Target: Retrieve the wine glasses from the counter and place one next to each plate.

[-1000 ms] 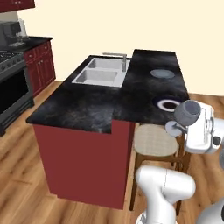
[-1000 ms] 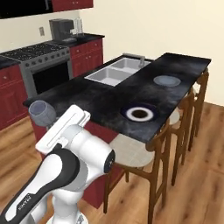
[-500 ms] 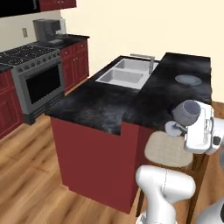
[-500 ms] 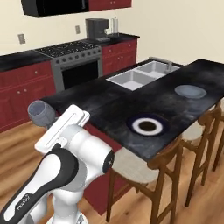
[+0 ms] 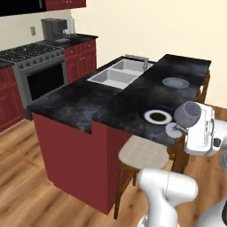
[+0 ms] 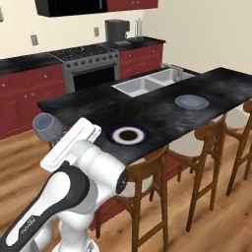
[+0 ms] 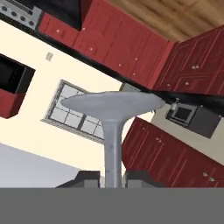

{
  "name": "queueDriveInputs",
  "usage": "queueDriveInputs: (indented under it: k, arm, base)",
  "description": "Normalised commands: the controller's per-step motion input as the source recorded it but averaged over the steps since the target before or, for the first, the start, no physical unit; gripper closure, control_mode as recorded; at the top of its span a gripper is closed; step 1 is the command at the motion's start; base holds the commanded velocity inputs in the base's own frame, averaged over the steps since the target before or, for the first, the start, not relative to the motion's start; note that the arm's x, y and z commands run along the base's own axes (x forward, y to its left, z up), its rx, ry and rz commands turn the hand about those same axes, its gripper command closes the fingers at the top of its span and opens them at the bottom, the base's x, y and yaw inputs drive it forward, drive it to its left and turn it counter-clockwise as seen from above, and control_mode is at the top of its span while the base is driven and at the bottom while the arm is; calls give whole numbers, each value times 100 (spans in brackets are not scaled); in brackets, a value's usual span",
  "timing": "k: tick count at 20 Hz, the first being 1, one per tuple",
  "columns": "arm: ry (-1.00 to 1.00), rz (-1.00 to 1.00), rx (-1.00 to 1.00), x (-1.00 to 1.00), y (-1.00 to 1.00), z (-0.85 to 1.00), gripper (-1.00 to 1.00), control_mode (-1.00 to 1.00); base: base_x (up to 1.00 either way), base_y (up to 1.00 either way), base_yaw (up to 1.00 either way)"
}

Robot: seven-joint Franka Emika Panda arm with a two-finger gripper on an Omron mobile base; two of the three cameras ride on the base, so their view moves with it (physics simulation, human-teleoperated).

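Glass (image 5: 186, 116) is carried off the worktop, lying sideways beside the hand with its stem clamped between the closed fingers (image 7: 89, 178) of the gripper (image 7: 112, 178), near the island's (image 5: 119, 104) edge and just short of the blue-rimmed plate (image 5: 157, 116). Gripped on so thin a stem and tilted like this, it could slip or swing, I'd judge. Its bowl or foot might also clip the edge, or land on the plate instead of beside it; the grey plate (image 5: 174, 82) lies further along.
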Motion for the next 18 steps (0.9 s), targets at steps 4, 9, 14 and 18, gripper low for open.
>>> queueDriveInputs:
  k: [4, 9, 14, 18]
  arm:
    - [0, 0, 0, 0, 0, 0, 100, 100]
    - [0, 0, 0, 0, 0, 0, 100, 100]
    - [0, 0, 0, 0, 0, 0, 100, 100]
    - [0, 0, 0, 0, 0, 0, 100, 100]
  base:
    - [-90, -100, 41]
    - [-89, -75, 73]
    - [-78, -52, 84]
    - [-81, -88, 67]
